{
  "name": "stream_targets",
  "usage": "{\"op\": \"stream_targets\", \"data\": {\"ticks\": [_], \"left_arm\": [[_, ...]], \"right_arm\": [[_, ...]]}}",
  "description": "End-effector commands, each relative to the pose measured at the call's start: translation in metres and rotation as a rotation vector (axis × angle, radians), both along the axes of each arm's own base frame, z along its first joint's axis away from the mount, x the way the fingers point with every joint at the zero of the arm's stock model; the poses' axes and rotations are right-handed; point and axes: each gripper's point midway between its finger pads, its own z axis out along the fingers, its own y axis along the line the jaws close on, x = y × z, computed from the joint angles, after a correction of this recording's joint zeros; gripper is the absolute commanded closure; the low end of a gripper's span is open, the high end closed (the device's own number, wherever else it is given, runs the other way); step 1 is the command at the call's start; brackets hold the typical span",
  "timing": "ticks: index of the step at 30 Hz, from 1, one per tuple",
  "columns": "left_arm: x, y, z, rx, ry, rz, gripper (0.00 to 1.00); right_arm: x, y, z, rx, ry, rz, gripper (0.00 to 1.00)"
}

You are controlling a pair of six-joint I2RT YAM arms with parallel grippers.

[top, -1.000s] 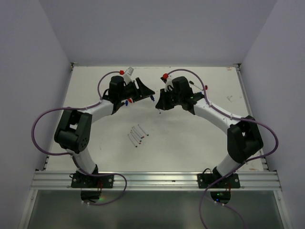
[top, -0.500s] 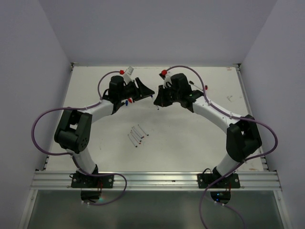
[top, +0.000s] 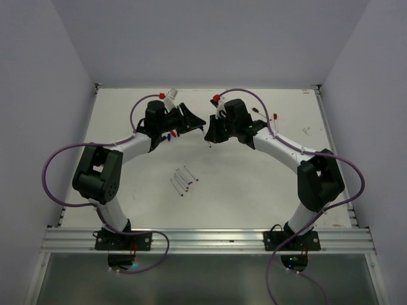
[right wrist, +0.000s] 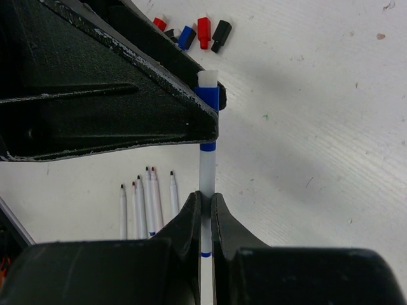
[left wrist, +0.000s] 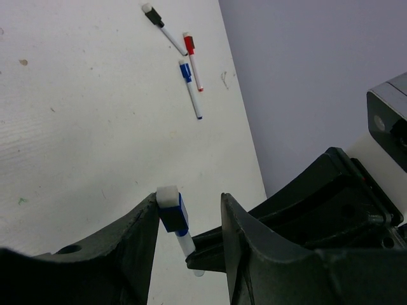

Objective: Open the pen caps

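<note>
Task partway done, by the look of it. Left: approx. four loose caps (right wrist: 203,30) heaped on the table. Next, five or so uncapped pens (right wrist: 147,203) in a row. Centre: left gripper (left wrist: 189,200) gapes, blue cap (left wrist: 172,213) touching one finger only. Right gripper (right wrist: 205,198) pinches that pen's barrel (right wrist: 206,165). Far right: three capped pens (left wrist: 189,46) lie untouched, so prob. four caps left, incl. this one.

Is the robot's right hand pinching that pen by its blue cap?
No, the right hand pinches the pen on its white barrel, while the blue cap sits at the far end.
</note>
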Motion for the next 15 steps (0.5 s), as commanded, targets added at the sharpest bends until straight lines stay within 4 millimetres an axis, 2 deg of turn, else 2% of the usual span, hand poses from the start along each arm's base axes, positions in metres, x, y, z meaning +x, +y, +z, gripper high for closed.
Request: {"op": "stream_targets", "data": {"ticks": [1, 15], "left_arm": [[-0.001, -0.003, 0.018, -0.040, -0.048, -0.024, 0.54], [-0.005, -0.007, 0.014, -0.067, -0.041, -0.061, 0.60]], "right_arm": [[0.014, 0.010, 0.021, 0.026, -0.073, -0.008, 1.00], [0.018, 0.010, 0.032, 0.038, -0.100, -0.031, 1.00]]}}
